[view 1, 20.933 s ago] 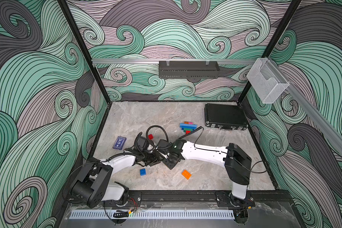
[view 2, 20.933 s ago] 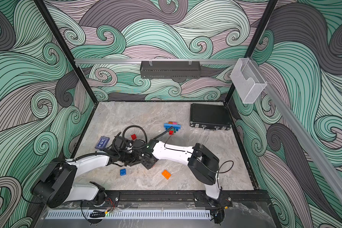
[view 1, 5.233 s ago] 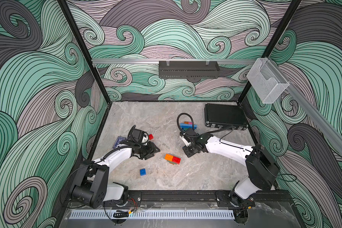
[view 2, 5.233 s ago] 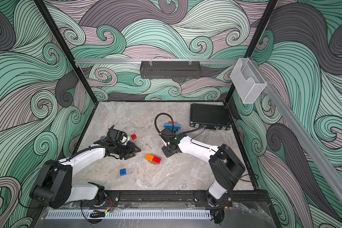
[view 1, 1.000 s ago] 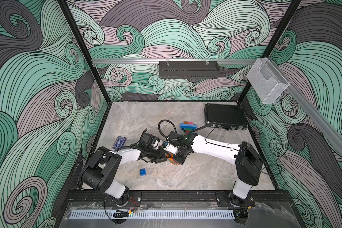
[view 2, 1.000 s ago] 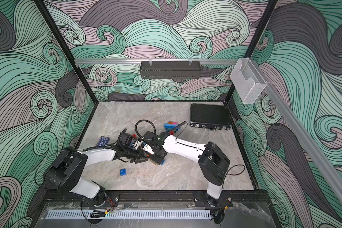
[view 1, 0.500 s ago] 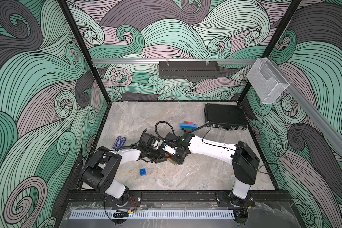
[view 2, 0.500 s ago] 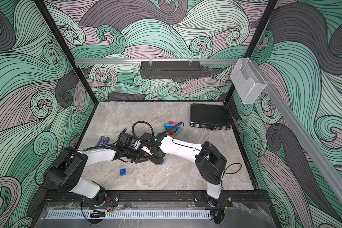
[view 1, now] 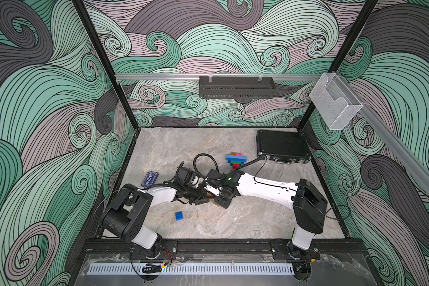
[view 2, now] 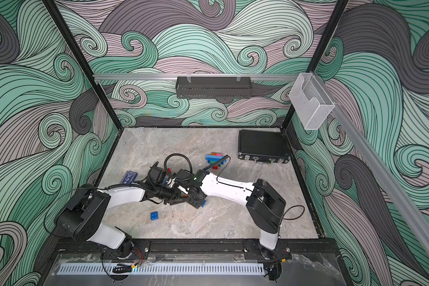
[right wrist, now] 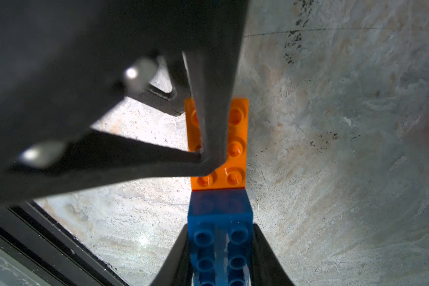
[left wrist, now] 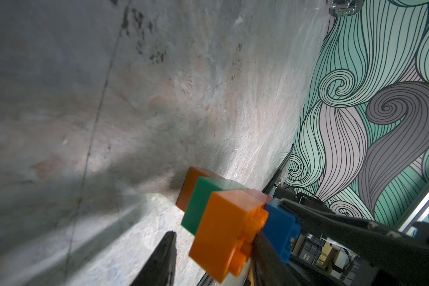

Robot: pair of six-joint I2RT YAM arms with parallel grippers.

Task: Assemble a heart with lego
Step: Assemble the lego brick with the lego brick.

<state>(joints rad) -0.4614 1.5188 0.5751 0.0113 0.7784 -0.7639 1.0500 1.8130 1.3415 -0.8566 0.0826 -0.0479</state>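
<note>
Arriving beside left tool (view 1: 203, 198): blue brick (right wrist: 219, 237).

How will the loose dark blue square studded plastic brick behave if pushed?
The dark blue square plastic brick lies flat, studs up: likely slides rather than rolls or tips. Small rigid block: probably light, stiff. The smooth stone-look tabletop may let it skid.

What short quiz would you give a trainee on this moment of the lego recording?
1. True or false: the right gripper is shut on a blue brick.
2. The loose brick lying alone on the table is: A red, B blue, C green.
3. Fill in: the multicolour brick cluster lies nearest the black ____.
Key: 1 true; 2 B; 3 case.
</note>
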